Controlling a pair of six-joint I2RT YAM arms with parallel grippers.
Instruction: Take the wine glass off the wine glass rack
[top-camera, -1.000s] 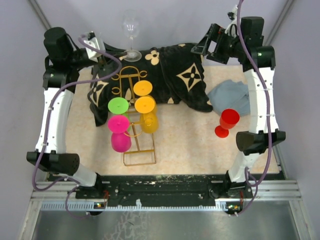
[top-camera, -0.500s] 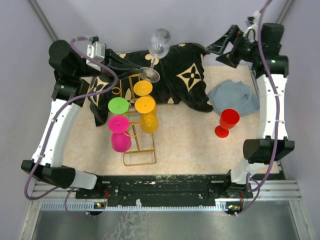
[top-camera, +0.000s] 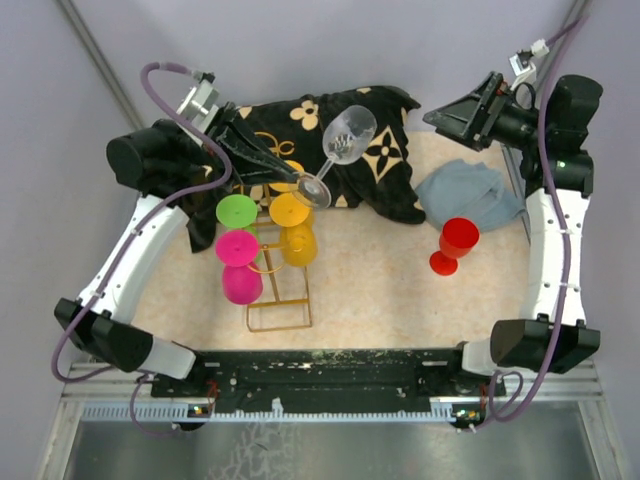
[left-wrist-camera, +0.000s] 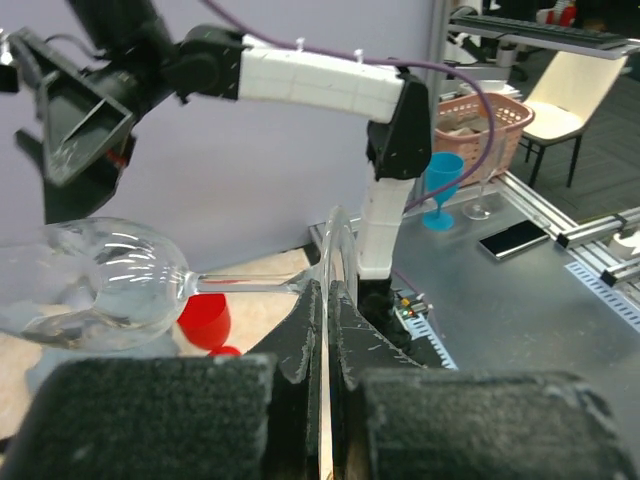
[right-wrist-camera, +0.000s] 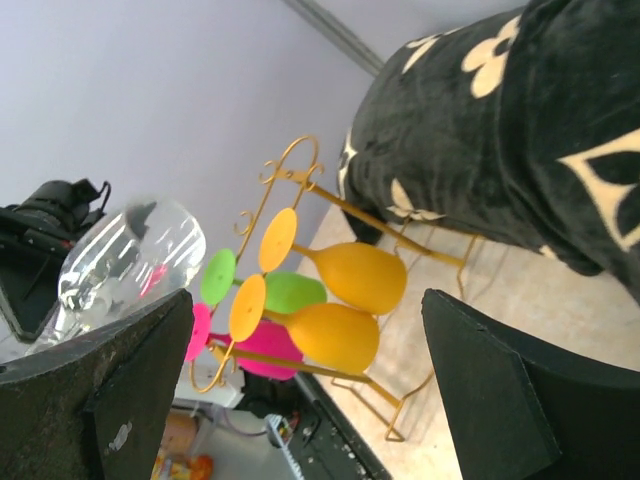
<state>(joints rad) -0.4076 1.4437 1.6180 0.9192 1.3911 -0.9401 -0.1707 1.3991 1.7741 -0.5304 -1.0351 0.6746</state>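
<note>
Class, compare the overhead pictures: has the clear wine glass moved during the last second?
Yes. The clear wine glass, in the left gripper, has swung rightward and nearer, from beyond the black cloth to over it.

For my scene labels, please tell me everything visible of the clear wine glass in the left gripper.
The clear wine glass looks like thin transparent glass, seemingly empty: a rounded bowl, a slim stem, a flat round foot. It hangs in the air, tilted almost onto its side, bowl toward the right arm, over the black floral cloth and apart from the gold rack. Only the left gripper touches it, shut on the foot's edge.
</note>
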